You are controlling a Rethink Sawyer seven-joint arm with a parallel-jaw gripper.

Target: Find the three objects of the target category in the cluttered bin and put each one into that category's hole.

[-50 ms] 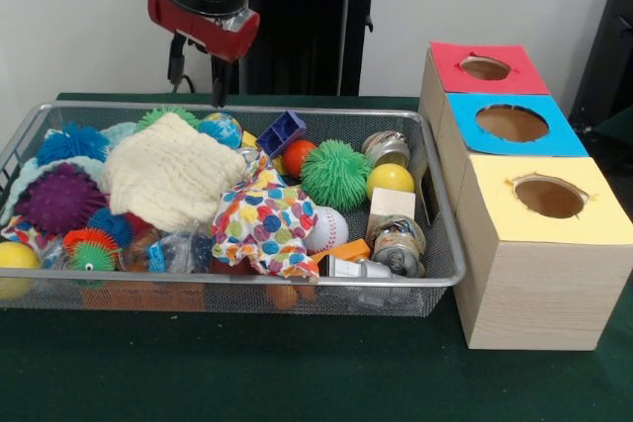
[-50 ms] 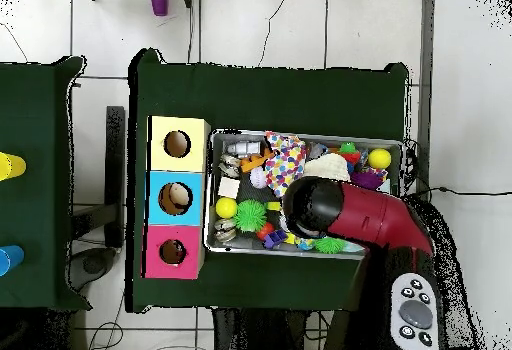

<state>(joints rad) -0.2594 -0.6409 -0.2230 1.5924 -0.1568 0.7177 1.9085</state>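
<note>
A wire mesh bin [image 1: 247,282] holds a pile of mixed objects. A cream knitted cloth [image 1: 168,180] and a polka-dot cloth [image 1: 262,219] lie on top in the middle. Around them are a green spiky ball [image 1: 336,175], a yellow ball [image 1: 391,180], a baseball [image 1: 324,229], a blue block [image 1: 282,132], a purple spiky ball [image 1: 59,200] and metal tins [image 1: 399,244]. My gripper [image 1: 199,91] hangs open and empty above the bin's far rim, over the cream cloth's back edge. In the overhead view the arm [image 2: 345,214] hides the gripper and the bin's [image 2: 305,134] middle.
Three wooden boxes stand in a row beside the bin, each with a round hole on top: red [image 1: 485,68], blue [image 1: 511,123] and yellow [image 1: 549,197]. Overhead they are yellow [image 2: 177,144], blue [image 2: 177,198] and red [image 2: 173,252]. Green cloth covers the table [image 1: 297,373].
</note>
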